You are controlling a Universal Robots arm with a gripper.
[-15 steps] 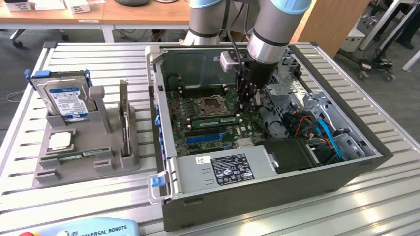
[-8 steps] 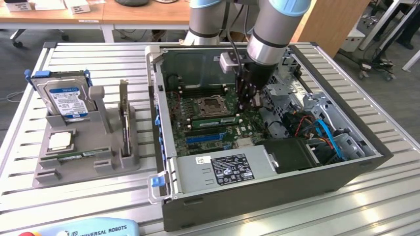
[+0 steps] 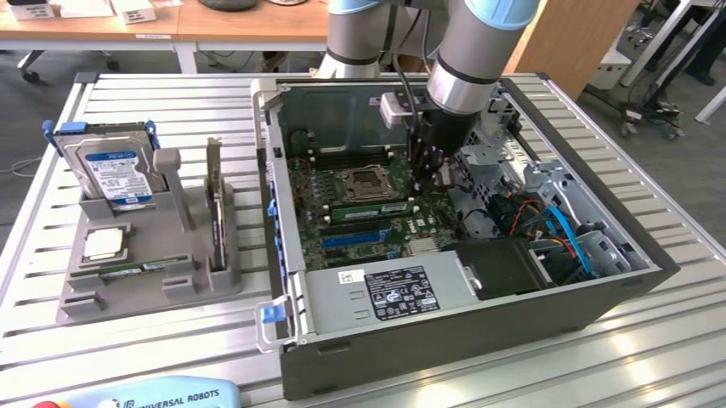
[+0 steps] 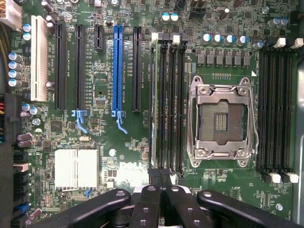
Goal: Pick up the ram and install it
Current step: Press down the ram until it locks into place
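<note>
One ram (image 4: pixel 153 104) is accounted for: we find the green stick standing on edge in the memory slot farthest from the processor socket (image 4: pixel 222 121), within the bank of slots (image 4: pixel 171 104) just beside that socket. It runs parallel to the socket's long side, as the slot requires. We judge it has been placed for seating. We cannot tell whether it is pressed fully home or whether its end clips have caught.

The gripper (image 4: pixel 160 183) hangs over one end of that bank, near a corner of the socket, with its jaws brought together and nothing between them. We judge that closed fingers suit pressing on the stick's edge rather than carrying it, but contact with the ram cannot be confirmed. The socket holds no processor.
</note>
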